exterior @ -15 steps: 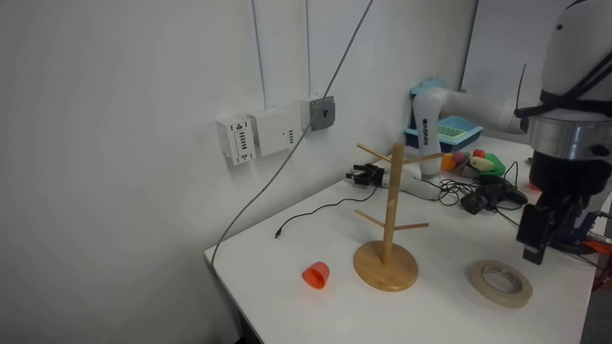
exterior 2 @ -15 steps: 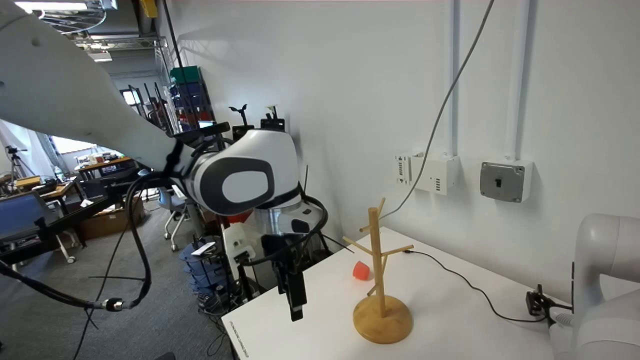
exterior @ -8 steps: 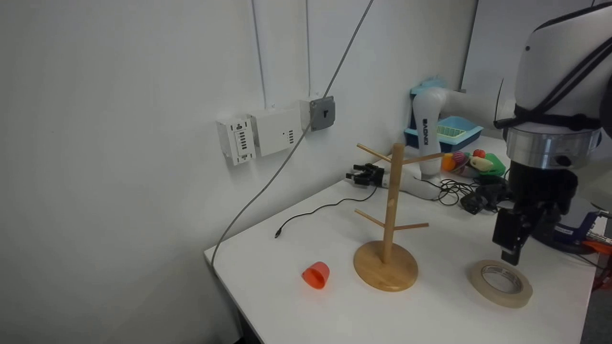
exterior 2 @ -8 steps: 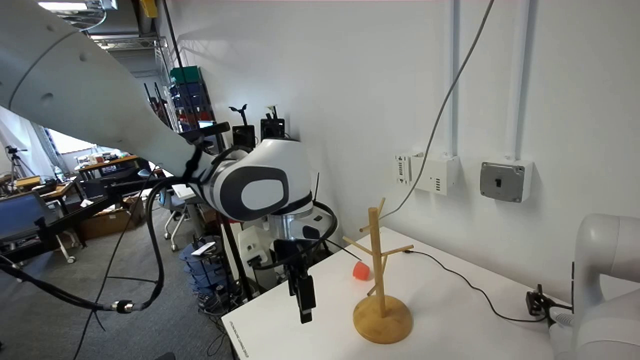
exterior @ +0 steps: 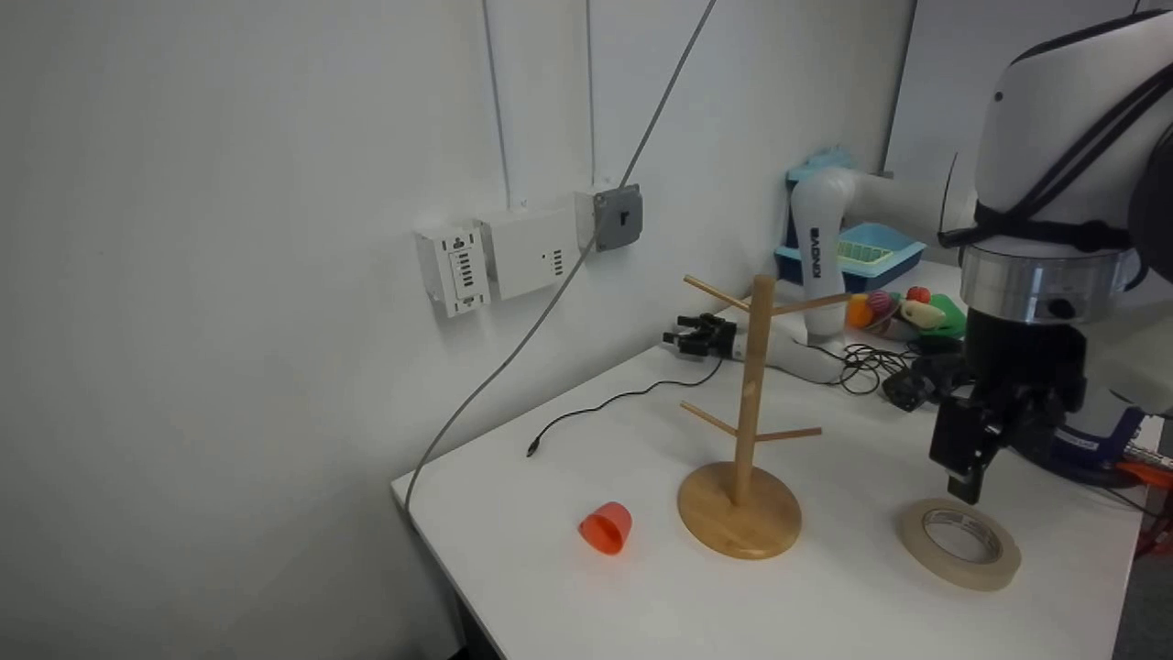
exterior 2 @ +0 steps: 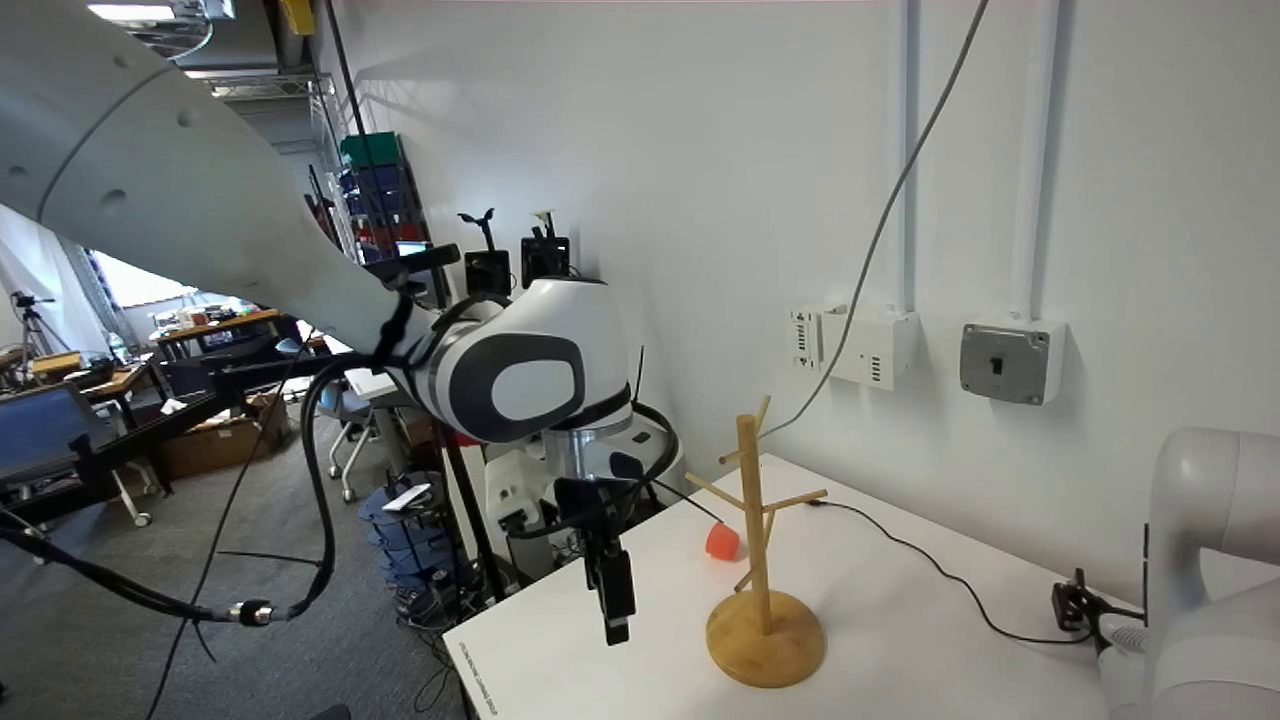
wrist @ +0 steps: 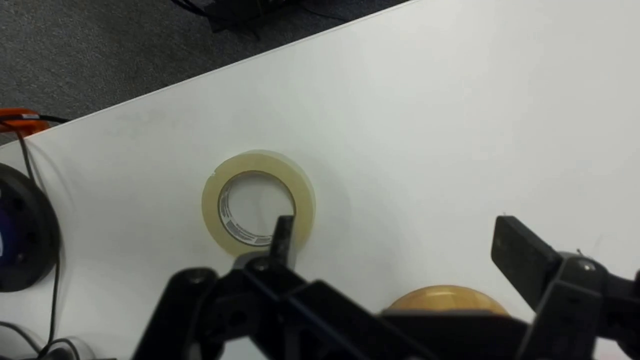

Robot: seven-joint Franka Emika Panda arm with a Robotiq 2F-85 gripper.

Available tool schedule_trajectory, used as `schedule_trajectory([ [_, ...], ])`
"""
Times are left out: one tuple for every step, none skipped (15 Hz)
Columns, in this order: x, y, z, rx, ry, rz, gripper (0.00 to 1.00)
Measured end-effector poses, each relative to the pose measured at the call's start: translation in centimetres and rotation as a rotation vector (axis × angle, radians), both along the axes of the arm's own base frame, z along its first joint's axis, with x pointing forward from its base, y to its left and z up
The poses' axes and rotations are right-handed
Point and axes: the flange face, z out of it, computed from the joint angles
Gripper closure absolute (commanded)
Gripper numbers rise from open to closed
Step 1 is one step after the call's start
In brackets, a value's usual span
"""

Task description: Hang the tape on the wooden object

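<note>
The tape, a flat beige ring [exterior: 973, 574], lies flat on the white table in an exterior view. It also shows in the wrist view [wrist: 212, 200], left of the jaws' middle. The wooden object, a mug-tree stand with angled pegs [exterior: 751, 385], stands upright; it shows in an exterior view [exterior 2: 755, 530], and part of its base shows in the wrist view [wrist: 445, 297]. My gripper [wrist: 395, 220] is open and empty, with its fingers wide apart. Its fingertips [exterior: 964, 486] are above the table near the tape. In the wrist view the left finger overlaps the tape's ring.
An orange-red cup [exterior: 605, 527] lies beyond the stand. A second white robot arm [exterior: 816, 247] and a black controller with cables [exterior: 930, 376] are further back. A black round base with cables [wrist: 25, 230] stands by the tape. The table edge [wrist: 240, 62] runs past it.
My gripper has moved closer to the stand and over toward the tape, slowing in the last half second. The tape, stand and cup have not moved.
</note>
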Motion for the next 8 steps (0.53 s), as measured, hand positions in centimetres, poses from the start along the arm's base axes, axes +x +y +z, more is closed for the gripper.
schedule_trajectory([
  [0.0, 0.0, 0.0, 0.0, 0.0, 0.0, 0.0],
  [0.0, 0.0, 0.0, 0.0, 0.0, 0.0, 0.0],
  [0.0, 0.0, 0.0, 0.0, 0.001, 0.001, 0.0],
  [-0.1, 0.0, -0.1, 0.0, 0.001, 0.0, 0.0],
  [-0.1, -0.1, -0.1, 0.0, 0.0, -0.001, 0.0],
  [-0.2, -0.4, -0.3, 0.001, -0.005, -0.002, 0.0],
  [-0.4, -0.7, -0.4, 0.002, -0.008, -0.005, 0.0],
  [-0.6, -1.3, -0.6, 0.003, -0.012, -0.009, 0.0],
])
